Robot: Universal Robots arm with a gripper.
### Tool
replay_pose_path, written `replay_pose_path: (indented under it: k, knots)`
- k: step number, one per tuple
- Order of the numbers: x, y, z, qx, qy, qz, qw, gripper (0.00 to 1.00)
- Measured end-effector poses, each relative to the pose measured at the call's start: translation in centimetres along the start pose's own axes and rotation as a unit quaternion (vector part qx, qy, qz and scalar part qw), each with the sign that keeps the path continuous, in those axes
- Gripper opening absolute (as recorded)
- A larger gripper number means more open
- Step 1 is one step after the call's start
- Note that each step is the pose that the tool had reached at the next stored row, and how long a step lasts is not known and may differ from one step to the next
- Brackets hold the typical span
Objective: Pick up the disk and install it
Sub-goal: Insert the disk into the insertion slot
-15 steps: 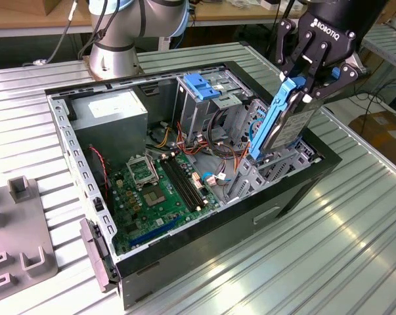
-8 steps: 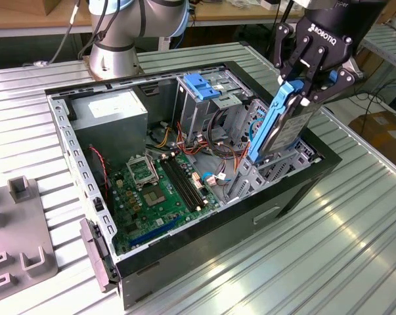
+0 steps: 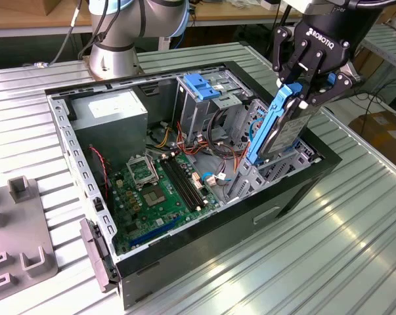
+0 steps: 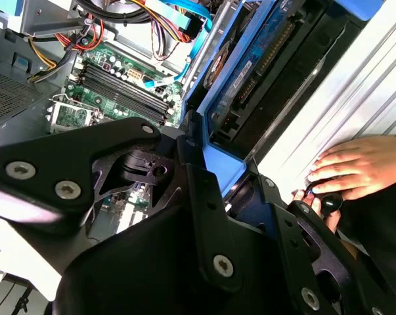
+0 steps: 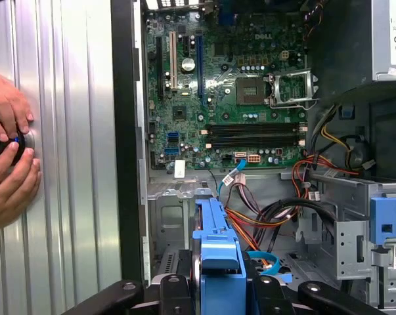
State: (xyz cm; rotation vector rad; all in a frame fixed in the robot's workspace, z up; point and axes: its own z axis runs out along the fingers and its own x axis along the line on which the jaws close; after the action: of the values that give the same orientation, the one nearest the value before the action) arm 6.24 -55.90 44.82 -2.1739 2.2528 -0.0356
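The disk [image 3: 276, 128], a grey drive in blue plastic side rails, stands steeply tilted with its lower end inside the bay at the corner of the open computer case [image 3: 283, 197] on the exterior view's right. My gripper [image 3: 303, 97] is shut on the disk's upper end, a black finger on either side of the blue rail. In the second wrist view the disk [image 4: 250, 72] reaches from between the fingers down into the case. In the first wrist view its blue rail [image 5: 217, 256] sits between the finger bases.
Inside the case lie a green motherboard [image 3: 155, 190], a grey power supply [image 3: 112, 111], a blue-topped drive cage [image 3: 201, 85] and loose cables [image 3: 217, 131]. A person's hands [image 5: 7, 151] hold a black knob on the slatted metal table. A grey fixture [image 3: 20, 243] sits at the exterior view's left.
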Motion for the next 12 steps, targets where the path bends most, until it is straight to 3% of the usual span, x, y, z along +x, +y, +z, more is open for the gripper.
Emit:
replay_pose_path:
  k: [12]
  knots:
    - [0.20, 0.01, 0.22, 0.0000, 0.0005, 0.000, 1.00000, 0.37]
